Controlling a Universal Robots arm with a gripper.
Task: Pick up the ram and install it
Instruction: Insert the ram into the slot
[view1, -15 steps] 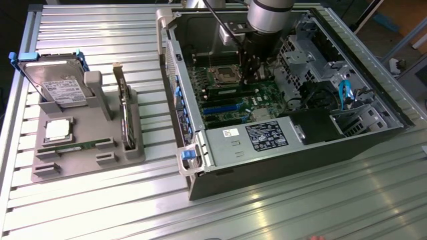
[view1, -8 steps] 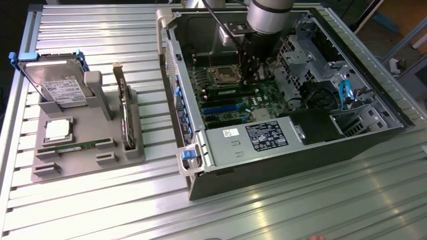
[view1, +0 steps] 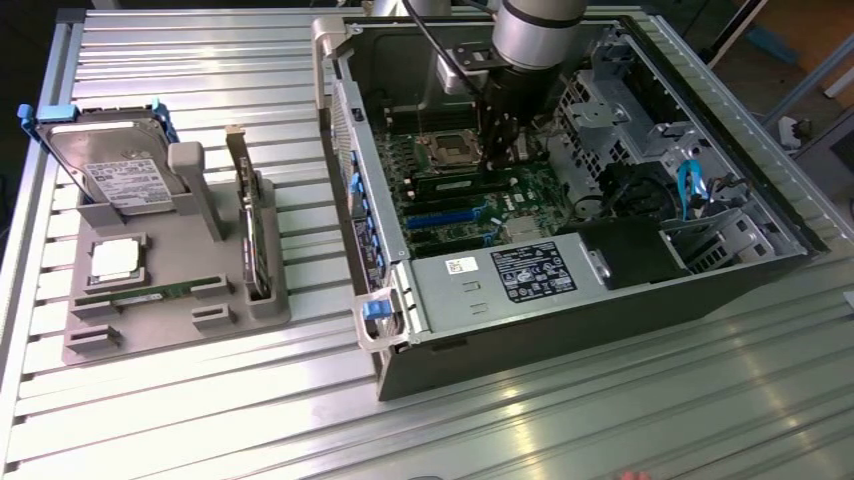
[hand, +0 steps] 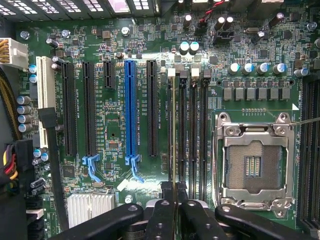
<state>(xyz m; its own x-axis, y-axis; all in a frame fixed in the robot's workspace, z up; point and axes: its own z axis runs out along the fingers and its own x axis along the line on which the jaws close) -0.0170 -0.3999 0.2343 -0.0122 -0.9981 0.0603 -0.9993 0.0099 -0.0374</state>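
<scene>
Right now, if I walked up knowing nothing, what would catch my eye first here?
The open black computer case at the exterior view's right, with the grey robot arm reaching down inside. Its black gripper is shut on a thin green ram stick, held edge-on over the slots beside the empty silver processor socket. On the left, a grey tray holds spare parts.
</scene>
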